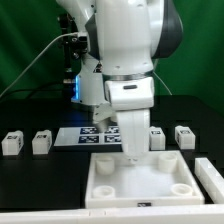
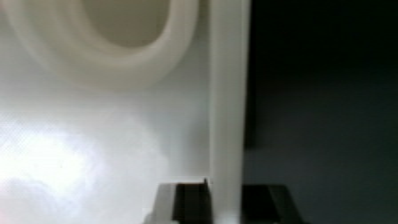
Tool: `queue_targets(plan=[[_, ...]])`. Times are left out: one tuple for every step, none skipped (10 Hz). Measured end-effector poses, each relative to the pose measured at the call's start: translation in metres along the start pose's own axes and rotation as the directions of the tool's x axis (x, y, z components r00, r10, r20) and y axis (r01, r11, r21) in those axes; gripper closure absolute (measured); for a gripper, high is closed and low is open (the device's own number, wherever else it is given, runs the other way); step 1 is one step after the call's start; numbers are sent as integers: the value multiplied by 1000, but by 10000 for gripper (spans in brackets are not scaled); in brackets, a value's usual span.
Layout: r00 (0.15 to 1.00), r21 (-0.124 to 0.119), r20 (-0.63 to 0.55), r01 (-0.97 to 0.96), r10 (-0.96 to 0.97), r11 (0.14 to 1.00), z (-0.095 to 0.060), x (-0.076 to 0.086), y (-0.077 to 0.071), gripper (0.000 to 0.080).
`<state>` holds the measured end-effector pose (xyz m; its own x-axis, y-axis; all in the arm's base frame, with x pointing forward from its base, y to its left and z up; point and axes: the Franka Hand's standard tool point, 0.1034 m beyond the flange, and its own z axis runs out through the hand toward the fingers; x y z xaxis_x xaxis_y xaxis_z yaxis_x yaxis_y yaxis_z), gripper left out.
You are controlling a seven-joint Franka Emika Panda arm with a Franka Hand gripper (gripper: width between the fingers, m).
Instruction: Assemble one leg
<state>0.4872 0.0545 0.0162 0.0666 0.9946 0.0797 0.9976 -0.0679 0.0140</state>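
Observation:
Several legs, small white blocks with tags, stand on the black table: two at the exterior view's left (image 1: 12, 142) (image 1: 42, 141) and two at its right (image 1: 157, 136) (image 1: 184, 134). None of them is held. My gripper (image 1: 133, 152) points down at the far rim of the large white square panel (image 1: 140, 185). In the wrist view the panel's upright rim (image 2: 226, 100) runs between my two dark fingers (image 2: 189, 203), which press on it from both sides; the gripper (image 2: 228, 192) is shut on that rim. A round corner socket (image 2: 125, 30) shows beside the rim.
The marker board (image 1: 90, 133) lies flat behind the panel, between the pairs of legs. A white angled piece (image 1: 211, 176) sits at the exterior view's right edge beside the panel. Cables hang behind the arm in front of a green backdrop.

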Motion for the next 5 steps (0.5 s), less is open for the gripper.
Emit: queue_targets(plan=[[1000,-5,-4,6,-6,1000,1,8,4,739],[1000,-4,-7,9,-9,1000,3,10,6,739],[1000,3,-7,12,-12,1000,5,11,7,739],[1000,19,-4,14,-14,1000,5,12,8,739],[1000,16,0,22,-22,1000,5,12,8,739]])
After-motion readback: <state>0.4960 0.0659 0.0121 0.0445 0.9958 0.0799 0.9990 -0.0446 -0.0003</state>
